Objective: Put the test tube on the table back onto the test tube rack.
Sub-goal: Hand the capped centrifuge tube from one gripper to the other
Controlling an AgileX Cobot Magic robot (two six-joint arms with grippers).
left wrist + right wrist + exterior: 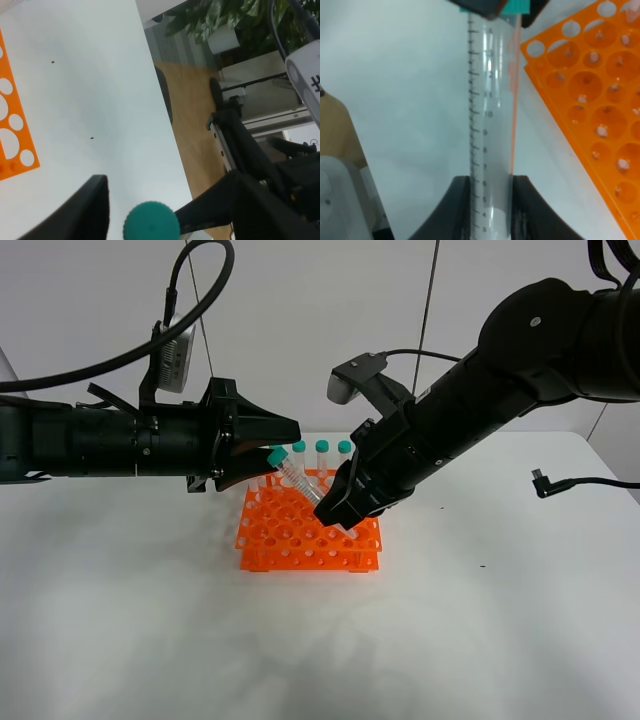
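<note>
The test tube (298, 478) is clear with a teal cap and hangs tilted above the orange test tube rack (300, 540). My right gripper (335, 512) is shut on its lower part, as the right wrist view (491, 200) shows on the tube (490, 100). My left gripper (280, 448) is open, its fingers on either side of the tube's cap (151, 222) with gaps showing. Other teal-capped tubes (322, 448) stand upright in the rack's back row. The rack stands on the white table (150, 630).
A black cable with a plug (545, 483) lies on the table at the right. The table's edge (165, 100) shows in the left wrist view, with floor and plants beyond. The rack's front holes (600, 80) stand empty.
</note>
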